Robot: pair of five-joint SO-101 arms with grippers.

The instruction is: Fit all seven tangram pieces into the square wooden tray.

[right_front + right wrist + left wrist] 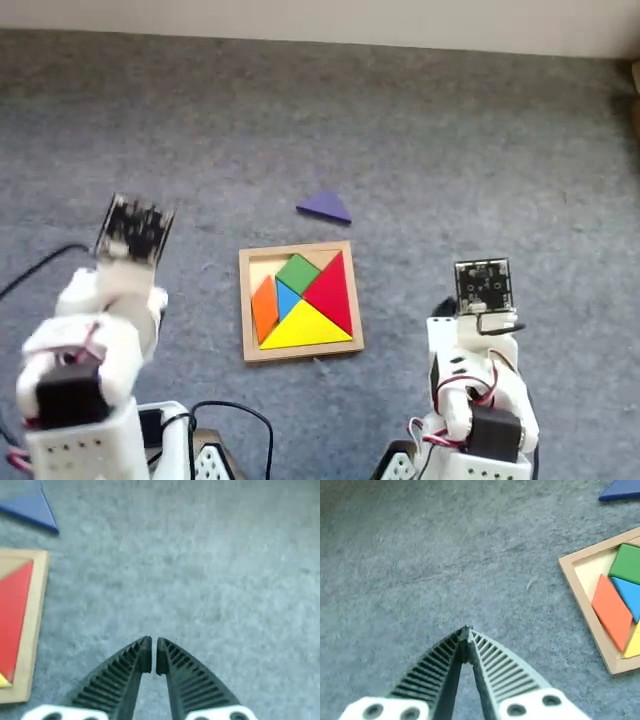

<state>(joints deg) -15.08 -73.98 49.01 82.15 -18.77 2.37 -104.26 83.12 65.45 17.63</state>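
The square wooden tray [247, 335] lies between the two arms and holds a green square [298, 272], an orange parallelogram [265, 308], a small blue triangle [288, 298], a red triangle [331, 290] and a yellow triangle [305, 325]. Bare wood shows in its far left corner. A dark blue-purple triangle [324, 206] lies on the carpet just beyond the tray. My left gripper [466, 632] is shut and empty, hovering left of the tray [580, 600]. On the other side of the tray [35, 630], my right gripper [150, 652] is shut and empty too.
Grey carpet [450, 150] covers the whole work area. The left arm's body [95, 330] and the right arm's body [480, 380] stand at the near edge, with cables beside them. A pale wall runs along the far edge.
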